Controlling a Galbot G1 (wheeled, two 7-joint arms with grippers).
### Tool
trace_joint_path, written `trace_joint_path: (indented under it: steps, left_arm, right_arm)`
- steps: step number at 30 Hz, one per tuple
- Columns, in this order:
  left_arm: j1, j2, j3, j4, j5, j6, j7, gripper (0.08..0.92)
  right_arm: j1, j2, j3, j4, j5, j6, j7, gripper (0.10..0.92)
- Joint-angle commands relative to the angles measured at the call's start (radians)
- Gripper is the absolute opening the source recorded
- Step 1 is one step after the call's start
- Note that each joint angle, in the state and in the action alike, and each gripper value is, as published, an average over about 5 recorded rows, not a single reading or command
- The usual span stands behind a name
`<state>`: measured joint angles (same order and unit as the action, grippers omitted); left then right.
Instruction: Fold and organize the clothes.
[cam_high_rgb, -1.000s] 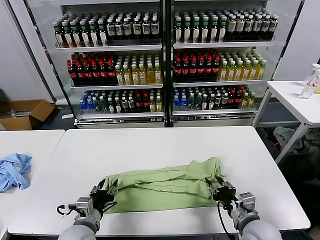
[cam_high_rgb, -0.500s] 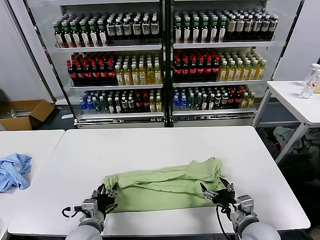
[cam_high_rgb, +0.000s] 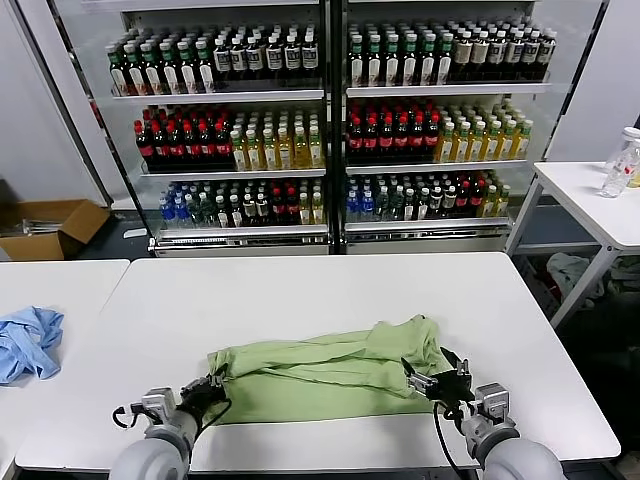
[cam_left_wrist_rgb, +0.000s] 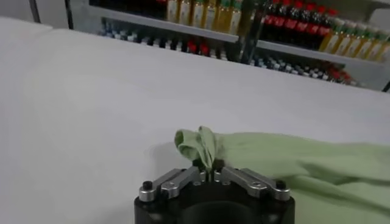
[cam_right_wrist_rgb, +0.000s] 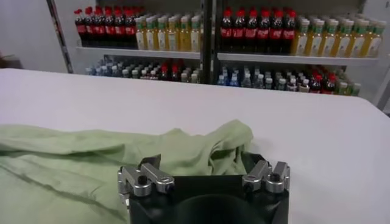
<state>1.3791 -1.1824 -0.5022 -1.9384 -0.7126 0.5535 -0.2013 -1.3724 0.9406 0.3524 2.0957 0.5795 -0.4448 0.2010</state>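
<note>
Left gripper (cam_left_wrist_rgb: 210, 175) is pinched on the far-left corner of the green polo shirt (cam_high_rgb: 320, 375) lying along the table's (cam_high_rgb: 320, 290) near edge, so the right gripper (cam_high_rgb: 437, 378), spread wide around the shirt's right end, should stay open while the left alone drags the shirt to the left.

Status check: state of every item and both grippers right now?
Green shirt: lying flat on the table, folded into a long band, its left end bunched up.
Left gripper: jaws shut, pinching the bunched left end of the green shirt.
Right gripper: jaws open, around the right end of the shirt, not closed on it.
Blue garment: crumpled, on the neighbouring table, untouched.
White table: shirt near its front edge.
</note>
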Motion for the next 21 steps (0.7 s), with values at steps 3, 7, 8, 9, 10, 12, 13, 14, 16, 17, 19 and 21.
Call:
trace_joint_path:
  steps: [3, 7, 8, 9, 10, 12, 13, 14, 16, 17, 19, 21]
  left_arm:
    - [0.002, 0.235, -0.394, 0.001, -0.304, 0.001, 0.064, 0.101]
    - [-0.010, 0.293, -0.482, 0.016, -0.407, 0.000, 0.056, 0.101]
    - [-0.014, 0.299, -0.491, 0.010, -0.443, 0.001, 0.048, 0.101]
    - [-0.016, 0.300, -0.495, 0.000, -0.479, 0.003, 0.038, 0.101]
    - [-0.017, 0.294, -0.493, -0.021, -0.522, 0.004, 0.027, 0.101]
    - [-0.014, 0.267, -0.474, -0.083, -0.603, 0.005, 0.004, 0.101]
    - [-0.011, 0.242, -0.451, -0.120, -0.636, 0.004, -0.005, 0.101]
    - [-0.007, 0.211, -0.421, -0.163, -0.665, 0.002, -0.013, 0.101]
    - [-0.002, 0.146, -0.350, -0.226, -0.696, -0.004, -0.026, 0.101]
    - [0.000, 0.110, -0.302, -0.254, -0.702, -0.009, -0.032, 0.101]
    - [-0.004, 0.062, -0.201, -0.279, -0.682, -0.021, -0.038, 0.101]
    - [-0.019, 0.032, -0.093, -0.281, -0.652, -0.039, -0.041, 0.101]
  right_arm:
    - [0.025, -0.003, 0.000, -0.013, 0.006, 0.007, 0.000, 0.823]
    - [0.024, -0.009, 0.001, -0.003, 0.007, 0.009, 0.000, 0.823]
    - [0.024, -0.011, 0.001, -0.001, 0.007, 0.009, -0.001, 0.823]
    - [0.025, -0.012, 0.001, 0.000, 0.006, 0.009, -0.001, 0.823]
    - [0.027, -0.012, 0.000, -0.001, 0.006, 0.009, -0.001, 0.823]
    - [0.035, -0.011, -0.004, -0.004, 0.006, 0.010, -0.001, 0.823]
    - [0.039, -0.011, -0.006, -0.007, 0.006, 0.010, -0.001, 0.823]
    - [0.042, -0.011, -0.007, -0.009, 0.005, 0.011, -0.002, 0.823]
    - [0.043, -0.012, -0.008, -0.012, 0.005, 0.012, -0.001, 0.823]
    - [0.043, -0.013, -0.007, -0.012, 0.005, 0.012, -0.001, 0.823]
    - [0.040, -0.018, -0.006, -0.012, 0.005, 0.013, -0.002, 0.823]
    - [0.037, -0.025, -0.005, -0.011, 0.004, 0.013, -0.002, 0.823]
